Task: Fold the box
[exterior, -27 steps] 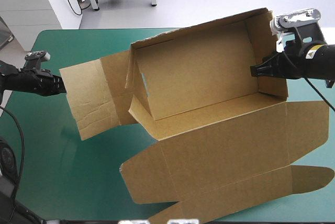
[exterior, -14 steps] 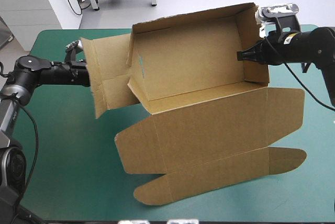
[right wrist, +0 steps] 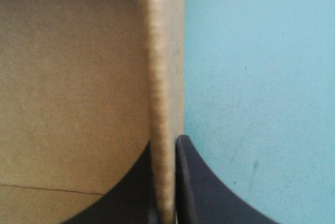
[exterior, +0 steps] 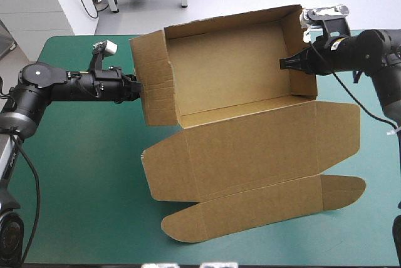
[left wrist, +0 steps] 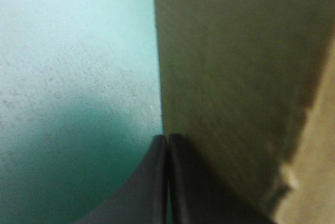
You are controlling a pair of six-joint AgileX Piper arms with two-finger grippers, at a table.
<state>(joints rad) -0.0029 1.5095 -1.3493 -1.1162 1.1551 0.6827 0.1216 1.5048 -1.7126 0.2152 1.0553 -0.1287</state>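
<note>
Left tool (left wrist: 167,139): fingers pressed together, pushing against one end flap of the brown box (exterior: 232,74). Right tool (right wrist: 167,143): pinching the opposite end wall, board between its fingers. Between them we see the tray open, its lid flat on the teal-green surface (exterior: 81,155).

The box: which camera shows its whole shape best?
The high view: the whole box shows, walls raised, lid spread open. The left wrist view shows only teal-green table and a brown flap at the left gripper; the right wrist view, one wall's edge in the right gripper.
</note>
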